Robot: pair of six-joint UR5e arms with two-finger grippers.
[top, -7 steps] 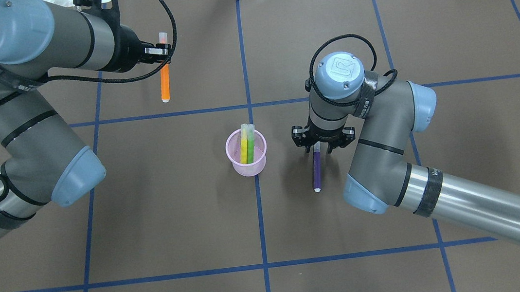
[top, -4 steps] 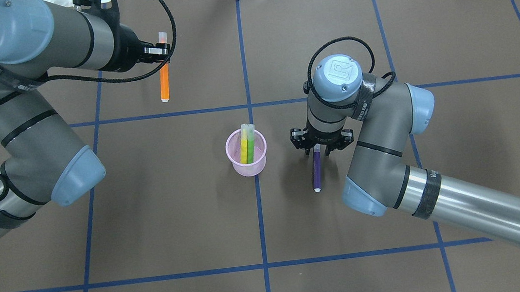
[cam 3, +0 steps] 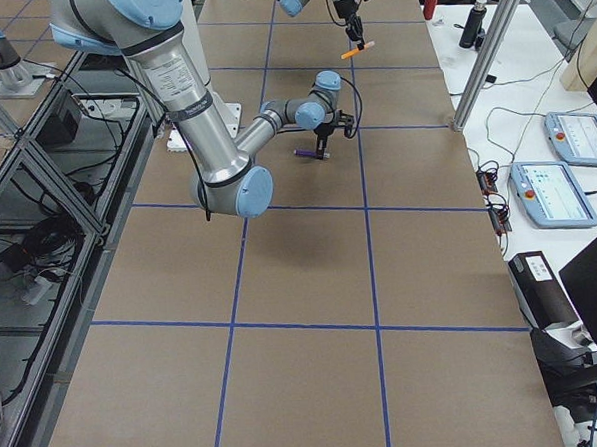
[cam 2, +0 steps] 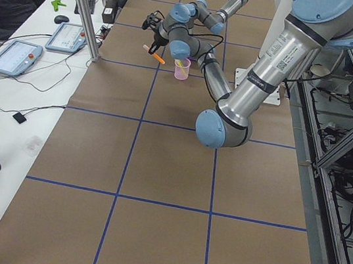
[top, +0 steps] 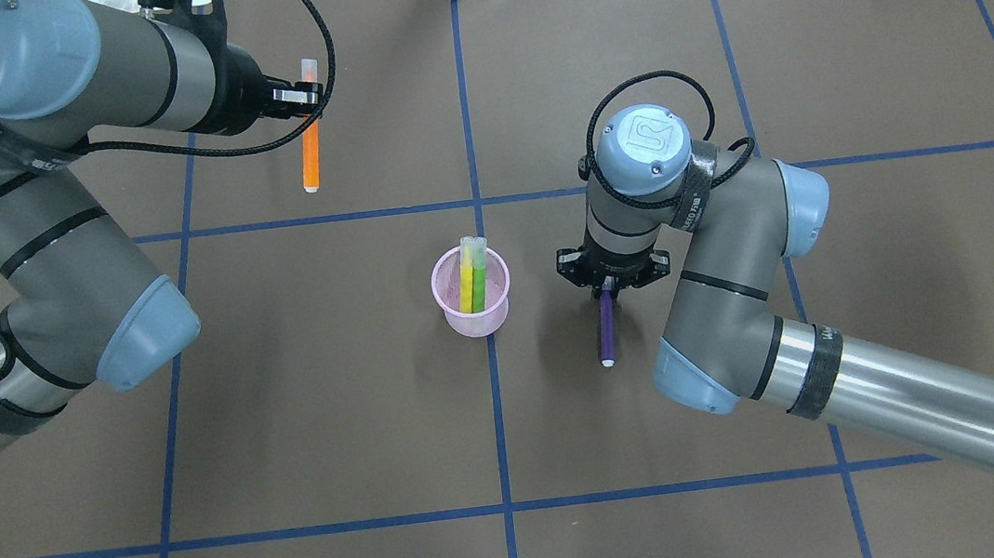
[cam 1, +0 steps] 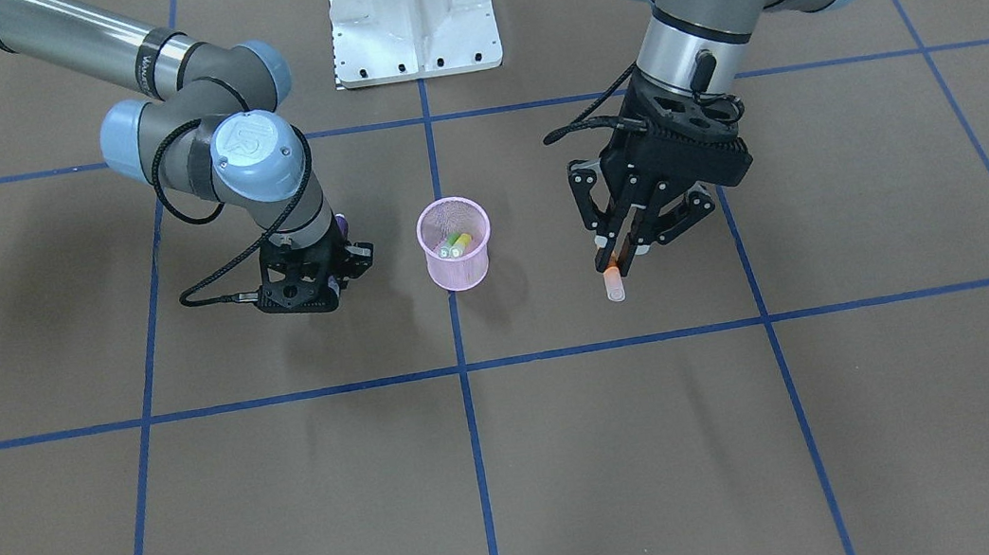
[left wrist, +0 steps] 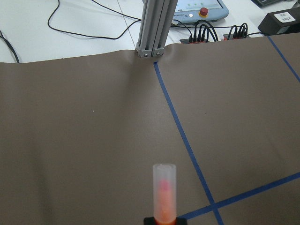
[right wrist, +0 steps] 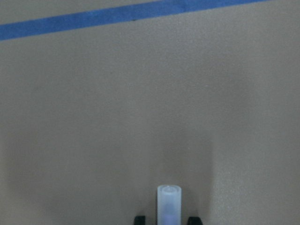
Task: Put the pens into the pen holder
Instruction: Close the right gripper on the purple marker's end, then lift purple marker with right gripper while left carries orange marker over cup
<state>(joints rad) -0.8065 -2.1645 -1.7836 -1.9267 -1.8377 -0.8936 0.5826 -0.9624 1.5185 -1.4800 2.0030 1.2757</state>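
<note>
The pink mesh pen holder (top: pixel 474 314) stands at the table's middle and holds a green pen (top: pixel 479 281) and a yellow pen (top: pixel 466 284). My left gripper (top: pixel 306 96) is shut on the orange pen (top: pixel 311 155) near its clear cap and holds it above the table, far left of the holder; the cap shows in the left wrist view (left wrist: pixel 164 190). The purple pen (top: pixel 605 327) lies on the table right of the holder. My right gripper (top: pixel 607 285) is low over its cap end, open, with a finger on each side of the cap (right wrist: pixel 168 204).
A white metal base plate (cam 1: pixel 412 11) sits at the robot's side of the table. Blue tape lines (top: pixel 498 410) cross the brown surface. A metal post (left wrist: pixel 152 28) stands at the far edge, with cables and control boxes beyond it.
My right gripper has stayed low over the purple pen's cap end and its fingers have drawn closer together. My left gripper has stayed in place with the orange pen.
</note>
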